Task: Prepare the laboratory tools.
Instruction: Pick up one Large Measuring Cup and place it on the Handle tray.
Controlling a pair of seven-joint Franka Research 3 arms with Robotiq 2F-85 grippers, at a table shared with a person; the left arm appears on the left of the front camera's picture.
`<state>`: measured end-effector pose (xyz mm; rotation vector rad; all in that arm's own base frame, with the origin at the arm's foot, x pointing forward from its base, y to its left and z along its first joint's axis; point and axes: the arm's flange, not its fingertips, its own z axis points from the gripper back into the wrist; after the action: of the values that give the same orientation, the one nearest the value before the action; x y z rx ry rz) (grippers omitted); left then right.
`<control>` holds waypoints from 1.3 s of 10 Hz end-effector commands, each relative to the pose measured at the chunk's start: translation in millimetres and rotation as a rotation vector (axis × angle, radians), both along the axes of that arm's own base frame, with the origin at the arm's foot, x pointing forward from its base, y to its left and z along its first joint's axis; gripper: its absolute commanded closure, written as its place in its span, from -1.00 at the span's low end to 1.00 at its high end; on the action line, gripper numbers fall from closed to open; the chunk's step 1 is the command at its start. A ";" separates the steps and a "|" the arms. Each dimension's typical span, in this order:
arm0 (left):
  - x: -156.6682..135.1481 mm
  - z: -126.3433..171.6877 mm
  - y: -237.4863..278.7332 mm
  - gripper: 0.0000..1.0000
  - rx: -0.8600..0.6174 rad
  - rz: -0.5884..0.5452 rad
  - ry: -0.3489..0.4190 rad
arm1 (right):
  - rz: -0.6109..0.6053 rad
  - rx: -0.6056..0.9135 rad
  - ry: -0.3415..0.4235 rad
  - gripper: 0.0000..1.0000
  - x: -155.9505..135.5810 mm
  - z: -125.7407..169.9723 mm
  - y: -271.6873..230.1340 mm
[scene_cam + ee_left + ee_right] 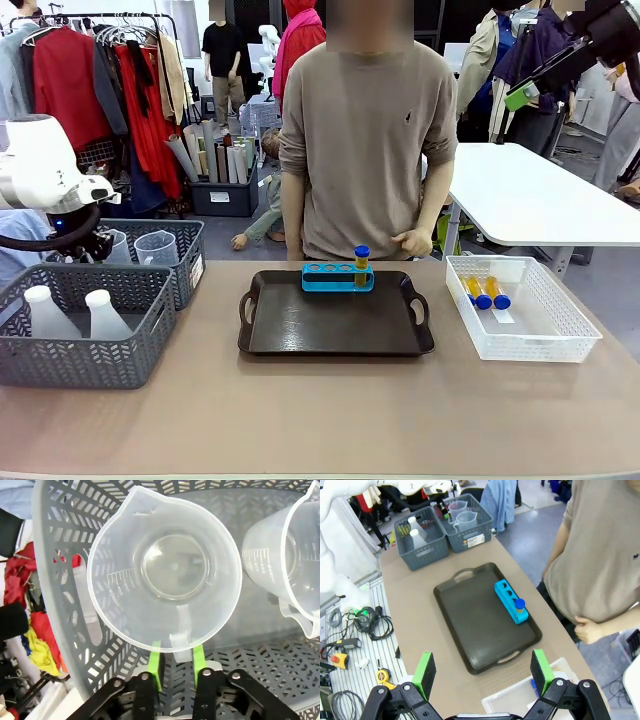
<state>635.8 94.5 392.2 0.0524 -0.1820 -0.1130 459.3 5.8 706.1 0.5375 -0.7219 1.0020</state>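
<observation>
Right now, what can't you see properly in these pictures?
- Left wrist view: the measuring beaker's rim covers the left gripper's pad tips, so a grip on its handle is unclear.
- Left wrist view: a second beaker is cut by the right edge.
- Right wrist view: the white mesh basket is cut by the bottom edge, behind the right gripper.
- Front view: the label on the far grey basket is too small to read.

Rack (pixel 337 277) at tray's back edge, flasks (pixel 104 312) and beakers (pixel 157 247) in left baskets (pixel 90 365), tubes (pixel 478 292) in right basket (pixel 530 350).
</observation>
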 end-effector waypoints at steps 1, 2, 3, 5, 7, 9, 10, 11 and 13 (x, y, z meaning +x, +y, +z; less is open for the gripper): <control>-2.2 7.9 2.9 1.00 -0.005 0.010 -0.009 | 0.005 0.001 -0.005 -1.00 -0.2 3.1 1.2; -3.3 16.8 0.0 1.00 -0.004 0.013 -0.001 | 0.005 0.001 -0.005 -1.00 -0.2 3.1 1.2; -4.2 26.6 -3.4 1.00 -0.007 0.002 -0.010 | 0.005 0.001 -0.005 -1.00 -0.2 3.1 1.2; -6.4 52.8 -13.6 1.00 -0.006 -0.021 -0.041 | 0.005 0.001 -0.005 -1.00 -0.2 3.1 1.2; -12.6 107.5 -26.9 1.00 0.011 -0.100 -0.049 | 0.005 0.001 -0.005 -1.00 -0.2 3.1 1.2; -26.0 175.6 -39.4 1.00 0.037 -0.192 -0.066 | 0.005 0.001 -0.005 -1.00 -0.2 3.1 1.2; -34.7 209.4 -45.4 1.00 0.059 -0.237 -0.072 | 0.005 0.001 -0.005 -1.00 -0.2 3.1 1.2; -45.9 242.8 -53.4 1.00 0.070 -0.310 -0.070 | 0.005 0.001 -0.005 -1.00 -0.2 3.1 1.2; -66.2 287.8 -68.9 1.00 0.041 -0.465 -0.087 | 0.005 0.001 -0.005 -1.00 -0.2 3.1 1.2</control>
<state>567.3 23.0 672.6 0.0854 -0.2761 -0.4932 459.3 5.9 706.3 0.5372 -0.7221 1.0023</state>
